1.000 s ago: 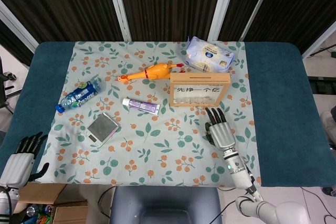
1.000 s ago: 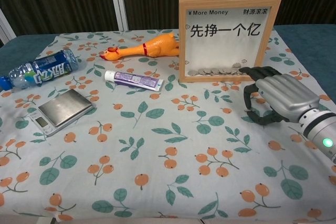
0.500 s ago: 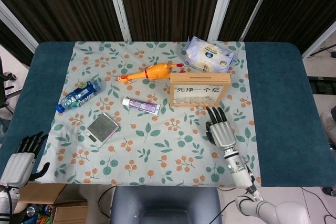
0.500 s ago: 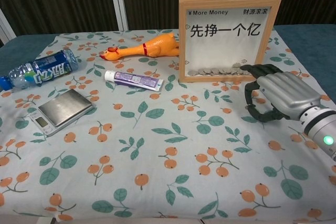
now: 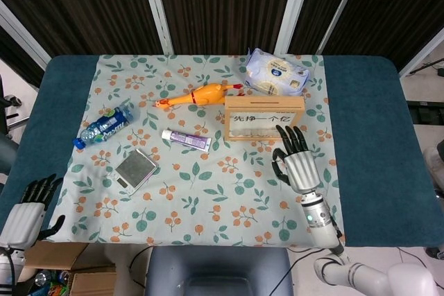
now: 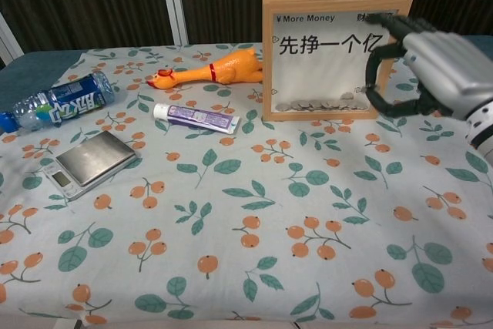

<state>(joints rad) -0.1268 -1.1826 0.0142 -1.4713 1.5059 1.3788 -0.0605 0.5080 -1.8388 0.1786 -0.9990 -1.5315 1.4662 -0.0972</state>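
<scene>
The left hand hangs empty, fingers apart, well left of the wooden coin frame. The frame stands upright mid-cloth; the right hand, spread and holding nothing, hovers by its right edge. Best to clasp that edge squarely, avoiding a tip.

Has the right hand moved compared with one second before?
Yes. The right hand has risen beside the wooden frame, now level with its top.

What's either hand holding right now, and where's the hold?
Nothing. Right hand hangs open beside the wooden frame, fingers spread, not clasping it. Left hand is empty.
</scene>
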